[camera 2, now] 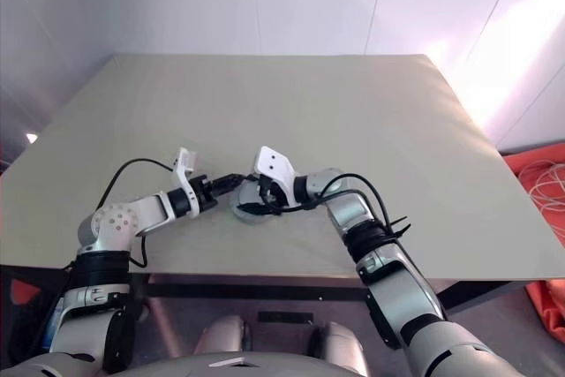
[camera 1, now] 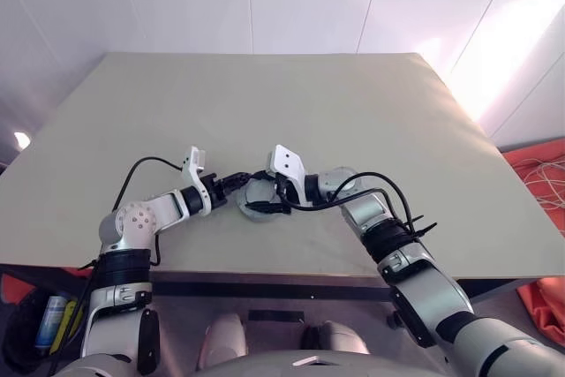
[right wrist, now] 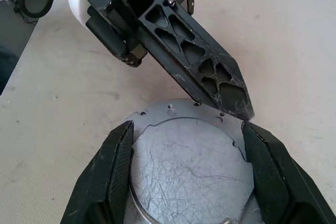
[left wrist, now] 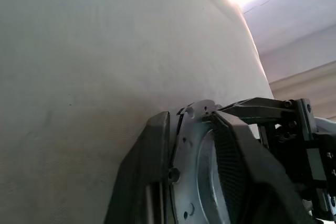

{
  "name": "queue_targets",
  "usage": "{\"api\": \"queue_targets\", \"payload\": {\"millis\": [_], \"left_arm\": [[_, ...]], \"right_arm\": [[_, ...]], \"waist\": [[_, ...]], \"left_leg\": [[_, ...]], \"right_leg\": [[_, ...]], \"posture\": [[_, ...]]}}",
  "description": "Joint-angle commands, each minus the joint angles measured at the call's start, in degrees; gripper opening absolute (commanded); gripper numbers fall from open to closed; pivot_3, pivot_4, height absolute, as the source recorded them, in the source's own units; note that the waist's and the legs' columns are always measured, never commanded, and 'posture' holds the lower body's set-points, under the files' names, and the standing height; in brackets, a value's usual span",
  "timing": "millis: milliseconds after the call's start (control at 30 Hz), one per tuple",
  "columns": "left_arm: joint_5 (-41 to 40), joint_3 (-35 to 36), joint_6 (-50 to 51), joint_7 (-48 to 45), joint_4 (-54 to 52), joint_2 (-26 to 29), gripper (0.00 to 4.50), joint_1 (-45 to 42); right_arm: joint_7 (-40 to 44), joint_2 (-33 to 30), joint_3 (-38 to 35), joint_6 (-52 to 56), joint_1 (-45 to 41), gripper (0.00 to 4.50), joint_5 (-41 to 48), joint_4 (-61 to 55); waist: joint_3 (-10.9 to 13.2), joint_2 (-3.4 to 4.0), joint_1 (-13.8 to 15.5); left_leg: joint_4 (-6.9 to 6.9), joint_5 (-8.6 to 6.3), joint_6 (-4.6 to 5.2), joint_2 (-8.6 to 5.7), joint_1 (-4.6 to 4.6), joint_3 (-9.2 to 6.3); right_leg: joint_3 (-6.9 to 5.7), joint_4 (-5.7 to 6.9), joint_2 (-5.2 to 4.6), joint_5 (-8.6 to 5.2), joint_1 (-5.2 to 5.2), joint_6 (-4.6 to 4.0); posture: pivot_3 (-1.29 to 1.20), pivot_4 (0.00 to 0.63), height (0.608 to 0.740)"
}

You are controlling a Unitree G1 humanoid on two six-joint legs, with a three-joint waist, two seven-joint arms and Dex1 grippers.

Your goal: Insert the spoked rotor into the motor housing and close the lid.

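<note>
The motor housing [camera 1: 256, 207] lies as a round grey metal piece on the table, close to its front edge. In the right wrist view its plain scratched round face [right wrist: 191, 169], which looks like the lid, is turned up inside a flange with small holes. My right gripper [right wrist: 186, 127] reaches in from the right, its fingers [right wrist: 118, 174] set against opposite sides of that round face. My left gripper [left wrist: 191, 116] comes from the left and is closing on the grey flange [left wrist: 186, 192]; its finger [right wrist: 210, 72] ends at the rim. The spoked rotor is hidden.
The beige table [camera 1: 265, 103] stretches far behind and to both sides of the housing, and its front edge runs just below my arms. An orange heap with cords [camera 1: 538, 218] lies on the floor at the right. Bottles [camera 1: 53, 320] stand low at the left.
</note>
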Motion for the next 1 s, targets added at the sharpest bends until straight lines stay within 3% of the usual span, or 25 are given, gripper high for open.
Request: {"api": "queue_targets", "payload": {"millis": [33,433,733,1000], "left_arm": [[-1.15,0.09,2.28,0.06,0.04,-0.49,0.13,-0.96],[-2.44,-1.55,8.36,-1.27,-3.19,-0.99,0.03,0.52],[-11.60,10.04,5.51,-1.72,-2.64,-3.56,0.03,-3.26],[-7.34,-0.06,11.02,-0.01,-3.58,-1.96,0.03,-0.17]], "right_arm": [[0.47,-1.76,1.32,1.77,1.08,3.15,-2.06,0.83],[-0.04,-2.28,1.37,2.12,1.23,3.15,-2.02,0.07],[-0.43,-2.21,1.66,2.03,1.23,3.15,-2.10,0.23],[-0.67,-2.00,1.74,1.69,0.49,3.15,-2.18,0.87]], "waist": [[0.00,0.00,0.00],[0.00,0.02,0.14],[0.02,0.05,0.00],[0.01,0.24,0.01]], "left_leg": [[0.00,0.00,0.01,-0.01,0.00,0.00],[0.00,-0.05,0.07,-0.03,0.01,0.00],[-0.01,-0.06,0.09,-0.03,-0.07,-0.01],[-0.14,-0.05,0.08,-0.07,-0.04,0.00]], "right_leg": [[0.00,-0.01,0.00,0.00,0.00,0.01],[0.00,-0.06,-0.03,-0.03,0.02,0.05],[0.02,-0.11,-0.02,-0.05,0.05,0.09],[0.03,-0.19,-0.03,-0.09,0.04,0.14]], "posture": [[0.00,0.000,0.740],[0.00,0.000,0.740],[0.00,0.000,0.740],[0.00,0.000,0.740]]}}
